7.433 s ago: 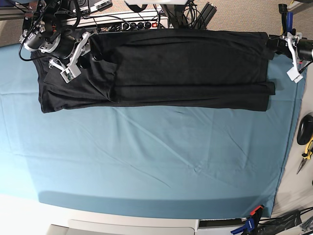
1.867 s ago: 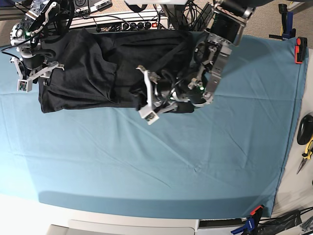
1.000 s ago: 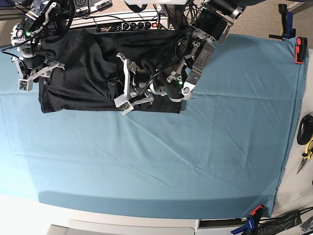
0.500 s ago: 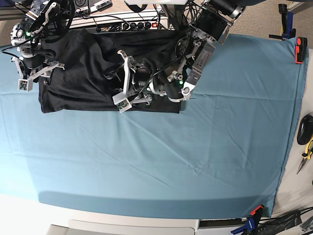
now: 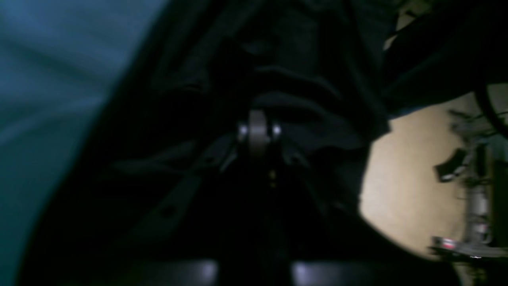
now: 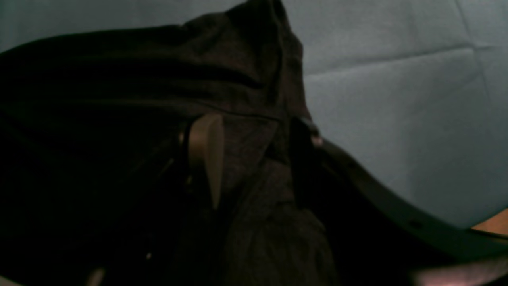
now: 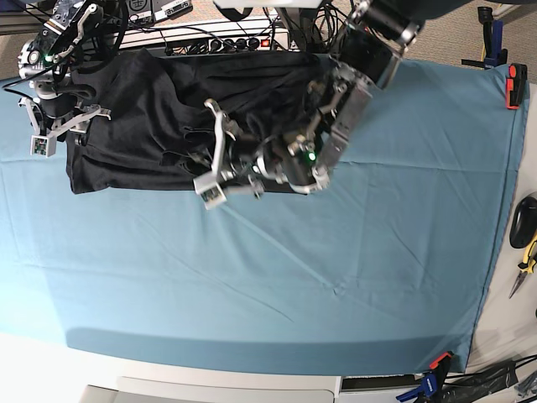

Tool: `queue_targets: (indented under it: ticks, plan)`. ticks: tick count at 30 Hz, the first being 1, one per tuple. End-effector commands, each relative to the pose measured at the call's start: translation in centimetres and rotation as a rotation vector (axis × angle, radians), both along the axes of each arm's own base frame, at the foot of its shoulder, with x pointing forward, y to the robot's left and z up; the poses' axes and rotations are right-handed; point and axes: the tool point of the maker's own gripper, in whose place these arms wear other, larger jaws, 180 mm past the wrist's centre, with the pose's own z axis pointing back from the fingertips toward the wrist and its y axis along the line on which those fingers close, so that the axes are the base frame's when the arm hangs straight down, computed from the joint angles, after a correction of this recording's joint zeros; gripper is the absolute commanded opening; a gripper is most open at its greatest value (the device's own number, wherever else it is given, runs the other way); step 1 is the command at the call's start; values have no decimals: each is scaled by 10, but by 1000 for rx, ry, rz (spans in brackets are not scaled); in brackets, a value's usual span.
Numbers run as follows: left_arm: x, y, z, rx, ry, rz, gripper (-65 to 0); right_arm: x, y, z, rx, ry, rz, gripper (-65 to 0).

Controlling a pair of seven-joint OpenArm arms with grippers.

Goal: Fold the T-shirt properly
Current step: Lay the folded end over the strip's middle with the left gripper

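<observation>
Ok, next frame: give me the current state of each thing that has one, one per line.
Black fabric T-shirt: partly folded, bunched and wrinkled, lying on the cloth's far side.
Teal table cloth: spread flat, lightly creased.
Left gripper: shut, over the shirt's middle; whether it pinches fabric is unclear.
Right gripper: jaws apart with nothing between them, above the shirt's end.

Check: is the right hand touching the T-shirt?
Not touching. Right wrist view shows the T-shirt lying below the right hand's open fingers, nothing between them.
</observation>
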Motion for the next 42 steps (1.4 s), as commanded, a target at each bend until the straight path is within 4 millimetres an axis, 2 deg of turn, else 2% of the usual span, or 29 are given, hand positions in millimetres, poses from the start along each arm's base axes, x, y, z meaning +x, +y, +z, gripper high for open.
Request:
queue_targets:
  ticks: [1,6,9,11,17,27,31,32,34,35,36,42]
  plan:
    - [15,1,17,-26,-47,30,-650,7,-2,12,-19,-48,8,-375]
    - [47,46,-1,83,-36,188,-650,7,-2,12,-19,-50,9,-375]
    - [47,69,-16,133,-4,221,-650,8,-2,13,-19,-53,9,-375]
    - [39,75,-26,135,37,231,-650,8,-2,13,-16,-57,10,-375]
    - [1,65,-43,73,153,198,-650,11,2,15,4,-74,17,-375]
    - [-11,37,-29,-13,178,149,-650,11,2,15,4,-74,17,-375]
    - [-18,37,-28,11,141,62,-650,11,2,15,4,-73,17,-375]
    - [-18,39,-29,21,140,56,-616,11,2,15,4,-73,17,-375]
    - [-15,45,-29,24,141,57,-467,11,2,15,4,-73,17,-375]
    - [-15,49,-30,31,149,56,-413,11,2,15,4,-73,17,-375]
    - [-17,53,-32,37,162,47,-387,11,2,15,4,-73,17,-375]
    - [-27,69,-28,38,168,-5,-383,11,2,15,4,-73,17,-375]
